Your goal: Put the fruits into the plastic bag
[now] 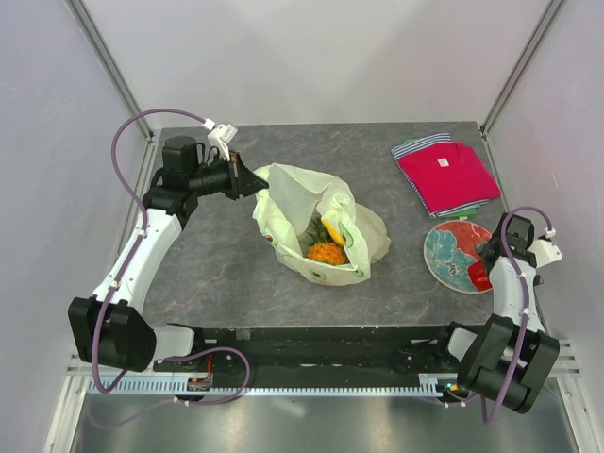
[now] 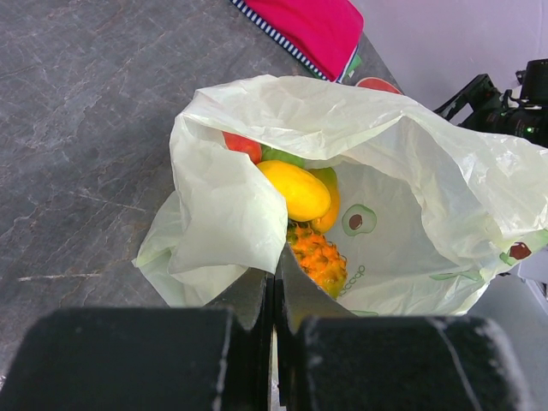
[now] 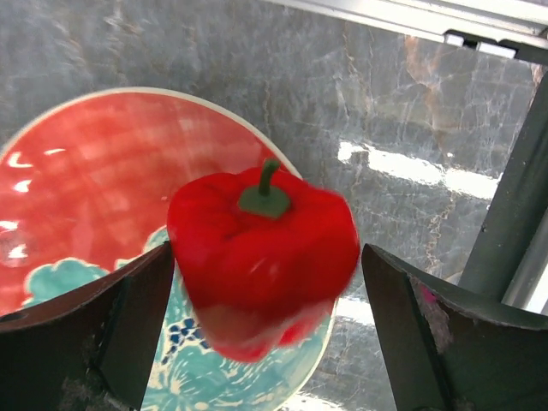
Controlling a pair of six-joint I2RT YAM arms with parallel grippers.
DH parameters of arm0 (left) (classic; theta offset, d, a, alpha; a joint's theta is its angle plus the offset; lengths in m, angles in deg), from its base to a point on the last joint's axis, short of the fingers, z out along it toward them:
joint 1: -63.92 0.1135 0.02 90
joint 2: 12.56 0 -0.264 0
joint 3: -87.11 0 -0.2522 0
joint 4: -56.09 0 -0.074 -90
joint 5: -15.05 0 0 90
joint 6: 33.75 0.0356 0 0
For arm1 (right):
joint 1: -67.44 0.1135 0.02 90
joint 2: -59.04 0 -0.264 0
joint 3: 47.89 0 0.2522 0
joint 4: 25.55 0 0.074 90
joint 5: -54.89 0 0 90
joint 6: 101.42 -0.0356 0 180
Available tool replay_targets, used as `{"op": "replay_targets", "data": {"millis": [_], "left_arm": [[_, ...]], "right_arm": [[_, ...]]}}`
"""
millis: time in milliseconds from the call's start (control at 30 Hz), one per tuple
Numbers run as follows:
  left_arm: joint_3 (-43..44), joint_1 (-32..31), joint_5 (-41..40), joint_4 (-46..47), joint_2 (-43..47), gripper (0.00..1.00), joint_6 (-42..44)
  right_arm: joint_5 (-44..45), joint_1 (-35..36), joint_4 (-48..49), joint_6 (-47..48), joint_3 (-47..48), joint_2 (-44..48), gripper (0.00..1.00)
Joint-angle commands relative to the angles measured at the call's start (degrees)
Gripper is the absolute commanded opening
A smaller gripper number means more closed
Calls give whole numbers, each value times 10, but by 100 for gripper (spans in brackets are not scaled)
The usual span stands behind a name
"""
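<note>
From above: grey tabletop (image 1: 217, 274) with the plastic bag (image 1: 293, 203) at centre, mouth gaping, orange pineapple (image 1: 327, 252) lying inside. Left gripper (image 1: 255, 180) at the bag's rear-left rim, jaws closed on the film. Further right, a folded red shirt (image 1: 448, 175) at the far edge and a floral plate (image 1: 451, 247) nearer. Right gripper (image 1: 483, 268) low over the plate's right rim, around a red pepper (image 1: 479, 276), well apart from the bag

Left wrist: fingers (image 2: 248, 300) pressed together on a fold of bag, which hides part of the contents. Beyond the fold, a yellow mango (image 2: 295, 190) above the pineapple, a red fruit (image 2: 242, 145) and a green fruit (image 2: 282, 157) behind, all inside

Right wrist: jaws spread wide either side of the pepper, left finger (image 3: 128, 317) just beside its skin, the other clear of it with tabletop showing between. Pepper over the plate's edge, lower half blurred; cannot tell whether resting there
</note>
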Motion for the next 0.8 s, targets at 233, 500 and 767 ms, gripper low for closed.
{"op": "replay_targets", "data": {"millis": [233,500,767], "left_arm": [[-1,2,15,23,5,2,-12],[-2,2,12,22,5,1,-11],[-2,2,13,22,6,1,-11]], "right_arm": [[9,-2,25,-5,-29,-26,97],[-4,-2,26,-1,-21,8,82],[-21,-1,19,18,-10,65,59]]}}
